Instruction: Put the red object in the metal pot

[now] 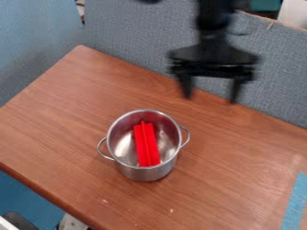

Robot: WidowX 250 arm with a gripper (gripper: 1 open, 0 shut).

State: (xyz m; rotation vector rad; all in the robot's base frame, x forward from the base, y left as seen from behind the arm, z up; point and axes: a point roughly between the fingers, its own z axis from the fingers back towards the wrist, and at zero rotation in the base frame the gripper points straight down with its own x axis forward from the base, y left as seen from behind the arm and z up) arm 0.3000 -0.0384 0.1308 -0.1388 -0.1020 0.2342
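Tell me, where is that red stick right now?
The red object lies inside the metal pot, near the front middle of the wooden table, below the open gripper.

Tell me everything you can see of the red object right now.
The red object is a plain, bright red, elongated bar that looks like plastic or painted wood. It lies inside the metal pot, resting on the bottom and running roughly from the pot's far rim toward its near rim. Nothing else touches it; the open gripper hangs above and beyond the pot, empty.
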